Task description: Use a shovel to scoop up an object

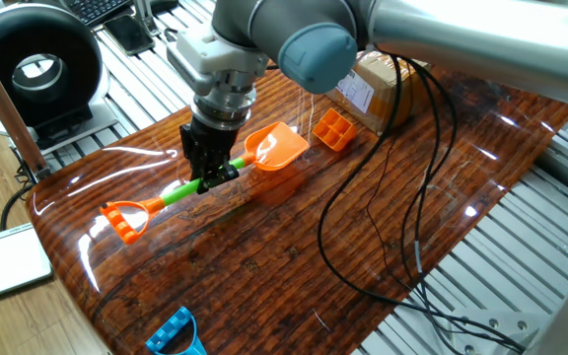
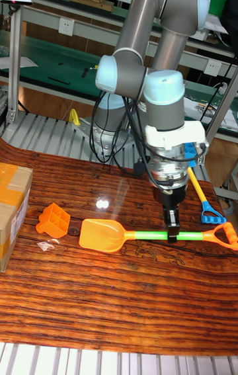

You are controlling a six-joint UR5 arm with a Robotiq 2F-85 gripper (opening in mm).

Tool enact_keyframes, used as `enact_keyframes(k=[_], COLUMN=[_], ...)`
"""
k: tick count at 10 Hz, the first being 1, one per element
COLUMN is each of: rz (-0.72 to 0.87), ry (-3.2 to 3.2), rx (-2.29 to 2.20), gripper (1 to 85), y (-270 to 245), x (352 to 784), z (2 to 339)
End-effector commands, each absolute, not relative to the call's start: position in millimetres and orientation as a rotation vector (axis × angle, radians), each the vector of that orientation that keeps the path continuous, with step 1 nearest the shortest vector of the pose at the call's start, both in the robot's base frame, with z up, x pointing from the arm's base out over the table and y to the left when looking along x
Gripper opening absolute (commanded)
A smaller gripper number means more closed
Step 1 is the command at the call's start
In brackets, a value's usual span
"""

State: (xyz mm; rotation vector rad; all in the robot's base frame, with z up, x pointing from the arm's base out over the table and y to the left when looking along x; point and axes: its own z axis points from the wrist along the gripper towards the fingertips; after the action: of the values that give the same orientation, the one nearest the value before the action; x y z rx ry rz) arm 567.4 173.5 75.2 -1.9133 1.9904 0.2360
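Tabletop (image 1: 294, 266) of glossy dark wood grain carries everything. Resting flat on it, the long plastic toy shovel (image 1: 227, 170) with orange scoop blade, bright green shaft and orange D-shaped loop looks light, stiff and slick, so a mid-shaft hold seems best for balance. There the gripper (image 1: 211, 176) has its dark fingers (image 2: 173, 224) pinching the green shaft. Just beyond the blade tip sits the small orange gridded plastic block (image 1: 334, 129), apparently light and prone to slide when pushed.
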Motion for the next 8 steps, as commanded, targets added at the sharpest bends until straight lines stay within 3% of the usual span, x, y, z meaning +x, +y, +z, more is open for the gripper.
enact_keyframes(k=[1,8], rz=[0.266,0.221], ry=[1.991,2.062], rx=[-1.895,-1.931], gripper=[1.3,1.3], y=[168,149], x=[561,556], z=[78,70])
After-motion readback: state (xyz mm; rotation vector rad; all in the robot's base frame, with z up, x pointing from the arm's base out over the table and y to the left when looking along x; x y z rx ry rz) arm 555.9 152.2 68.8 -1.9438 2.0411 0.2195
